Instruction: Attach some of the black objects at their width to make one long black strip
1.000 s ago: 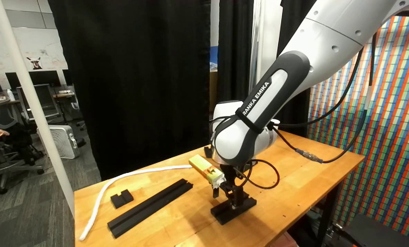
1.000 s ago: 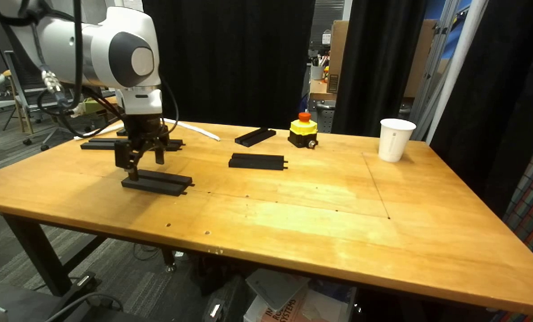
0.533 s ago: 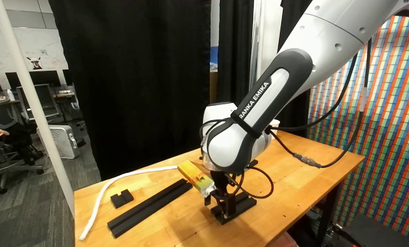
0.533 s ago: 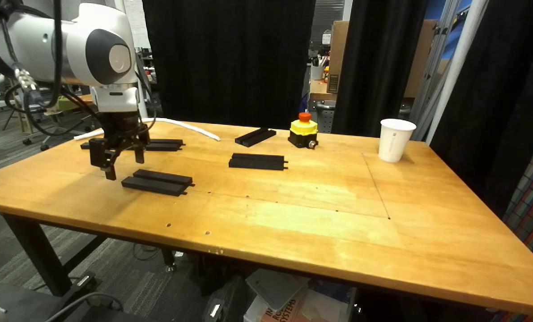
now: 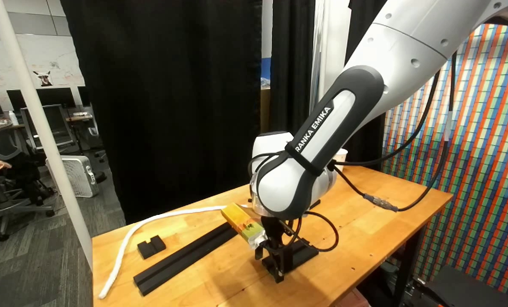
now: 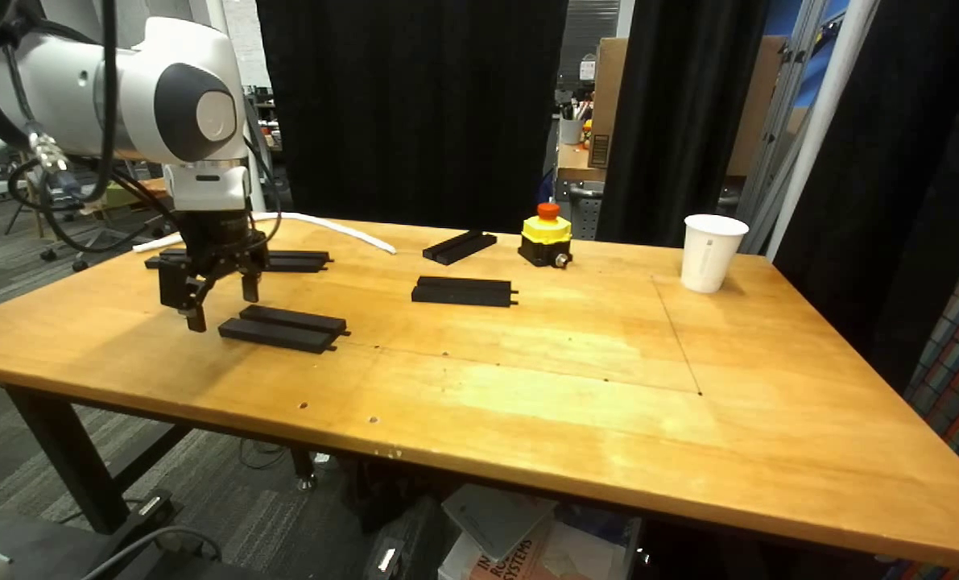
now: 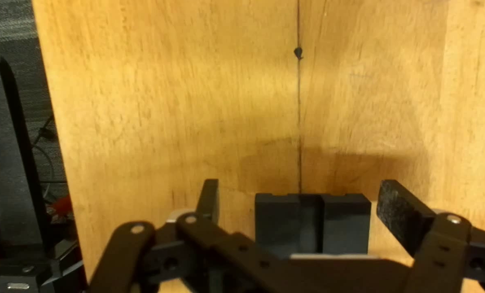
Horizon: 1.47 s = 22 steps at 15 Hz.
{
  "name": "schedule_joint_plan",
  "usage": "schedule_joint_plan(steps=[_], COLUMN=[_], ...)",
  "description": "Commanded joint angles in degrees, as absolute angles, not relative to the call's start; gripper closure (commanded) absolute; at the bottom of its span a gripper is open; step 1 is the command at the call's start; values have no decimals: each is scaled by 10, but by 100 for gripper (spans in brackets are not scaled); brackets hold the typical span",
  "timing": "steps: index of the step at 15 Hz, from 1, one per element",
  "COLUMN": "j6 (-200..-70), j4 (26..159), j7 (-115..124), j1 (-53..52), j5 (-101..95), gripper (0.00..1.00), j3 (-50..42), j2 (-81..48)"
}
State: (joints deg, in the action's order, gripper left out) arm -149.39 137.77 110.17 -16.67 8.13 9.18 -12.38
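Alignment is the whole game here, so go slow. The gripper (image 6: 223,312) is at center left in an exterior view, jaws spread wide, holding nothing, just beside the left end of a black bar (image 6: 274,332). That same end shows at the bottom middle of the wrist view, between the fingers (image 7: 397,211). My guess: a grab comes next. The bar sits nearer the finger on the right of that view, so I'd shift over a touch to even the gaps, move in along the bar for a deeper bite, then get low without scraping the table (image 6: 543,379). Squeeze across the width and slide it flat; any twist and the pegs (image 6: 333,348) probably won't go in straight. As for looks: flat, matte black, two raised rails (image 7: 346,226) with a channel (image 7: 309,221) down the middle, and those two pegs poking out of its right end. The end by the gripper looks square; too dark to make out sockets. Likely partner: the longer black piece (image 5: 185,258), lower left in an exterior view.
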Motion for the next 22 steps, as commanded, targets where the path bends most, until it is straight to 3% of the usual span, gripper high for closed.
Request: schedule_joint_plan(steps=[1, 13, 14, 15, 19, 22], j6=[-1519, -1561, -1559, -1559, -1556, -1553], j4=[1386, 1453, 1456, 1457, 1459, 1456], j7=[1104, 995, 976, 956, 885, 827], j1=[-162, -96, -88, -81, -57, -38], j5=[87, 98, 101, 104, 136, 163], gripper=[0, 0, 25, 26, 53, 54], j3=[90, 60, 58, 56, 50, 43], j2=[-120, -97, -95, -93, -82, -79])
